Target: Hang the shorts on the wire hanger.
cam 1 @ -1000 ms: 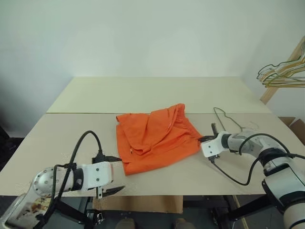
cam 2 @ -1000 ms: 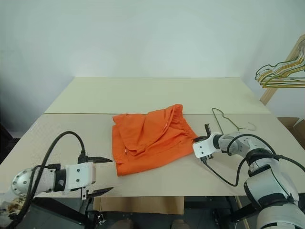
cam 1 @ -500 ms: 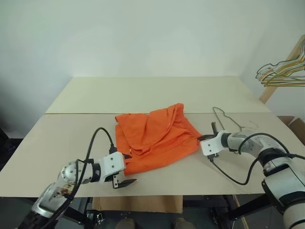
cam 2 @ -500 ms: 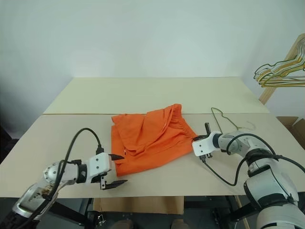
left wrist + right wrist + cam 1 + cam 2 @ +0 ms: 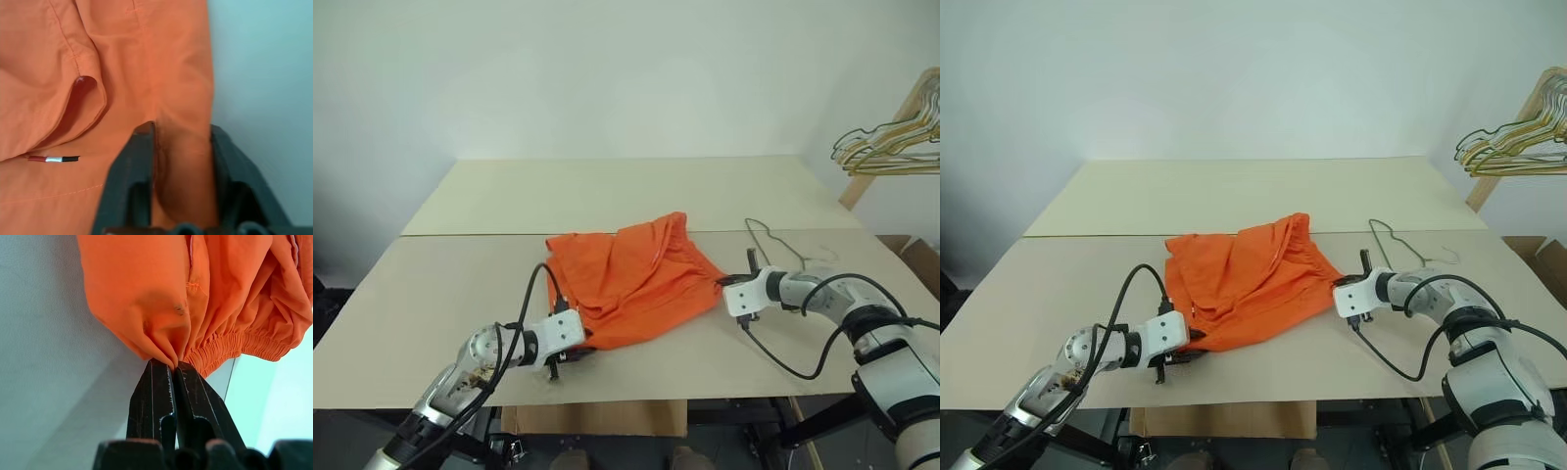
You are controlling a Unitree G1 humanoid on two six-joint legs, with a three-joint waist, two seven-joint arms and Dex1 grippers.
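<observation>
The shorts [image 5: 631,282] lie crumpled mid-bench [image 5: 440,294]. The left claw [image 5: 178,147] pinches a fold at their near left edge; the right claw [image 5: 171,369], fully closed, grips their right corner. The hanger [image 5: 773,245] lies just beyond the right claw.

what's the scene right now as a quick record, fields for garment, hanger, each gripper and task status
garment: the shorts, orange, crumpled on the table
hanger: the wire hanger lies flat on the table beside the shorts
left gripper: at the shorts' near corner, fingers on either side of a fold of fabric
right gripper: shut on the shorts' edge by the elastic waistband
other: spare hangers on a rack, far right
task status: shorts not yet on the hanger
</observation>
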